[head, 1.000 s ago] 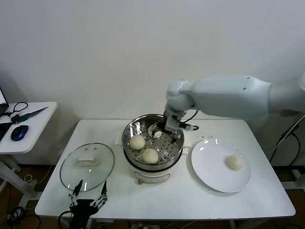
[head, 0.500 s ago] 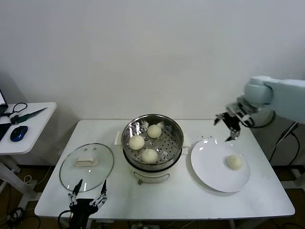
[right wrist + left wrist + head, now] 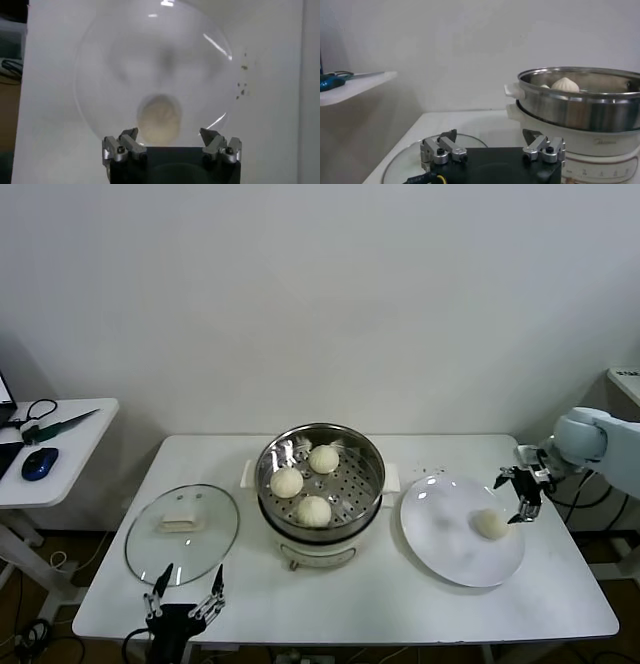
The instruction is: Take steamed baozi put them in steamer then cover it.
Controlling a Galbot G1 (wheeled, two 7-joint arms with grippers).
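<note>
Step in hand, as I judge it: fetching the fourth and last baozi. Three baozi (image 3: 312,483) are sitting on the perforated tray inside the steamer (image 3: 322,529), centre of the head view. The last baozi (image 3: 491,523) is lying on the white plate (image 3: 445,534), right of centre and toward the plate's right side.

The right gripper (image 3: 520,497) is hovering at the right edge of the head view, just above and to the right of that bun, jaws spread wide and empty. In the right wrist view the bun (image 3: 158,119) is lying between and just beyond the open fingers (image 3: 123,145), not yet touched.

The left gripper (image 3: 187,597) is waiting at lower left, jaws spread and empty, beside the near rim of the glass cover (image 3: 182,533), which is resting flat on the table (image 3: 400,604).

Next move calls for lowering the right gripper over the bun, closing gently enough not to crush soft dough, then carrying it to the free spot on the tray. Cover not yet placed.
</note>
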